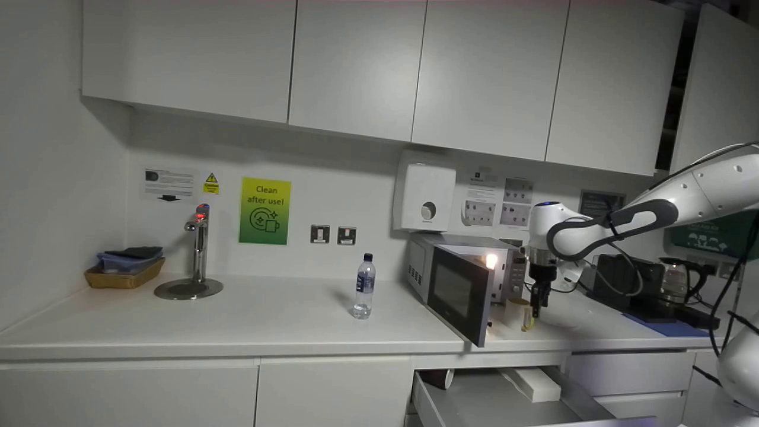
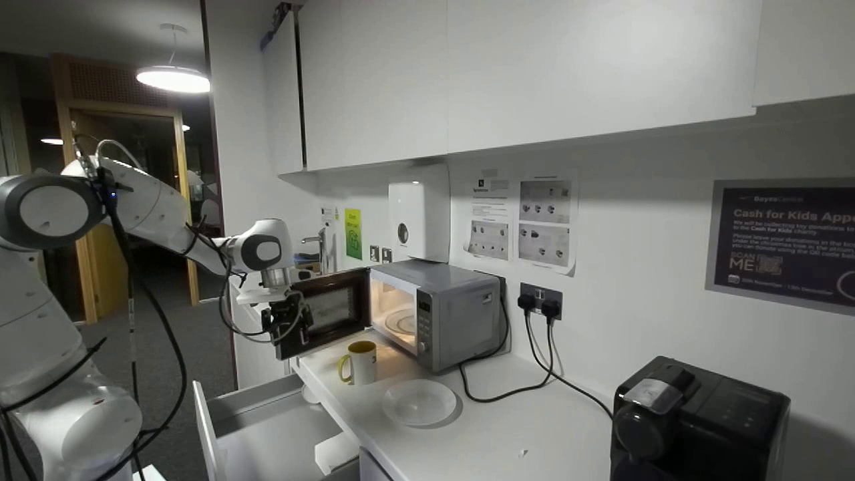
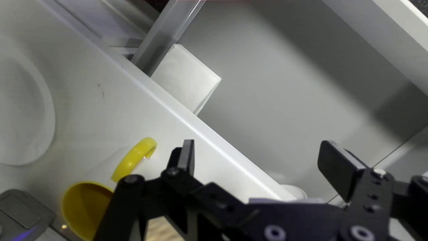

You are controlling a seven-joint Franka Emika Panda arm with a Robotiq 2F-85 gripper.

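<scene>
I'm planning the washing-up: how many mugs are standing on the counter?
1: the yellow-handled mug, in front of the open microwave and near the open gripper. Others could be hidden behind the black coffee machine.

At the left of an exterior view, the arm (image 2: 150,204) was glossy white and rounded, with dark grey patches (image 2: 268,252) and long black cables (image 2: 121,234). Low in the wrist view, the gripper (image 3: 256,149) was matte black, with blocky fingers (image 3: 337,164) and shiny round screw heads (image 3: 379,173).
</scene>
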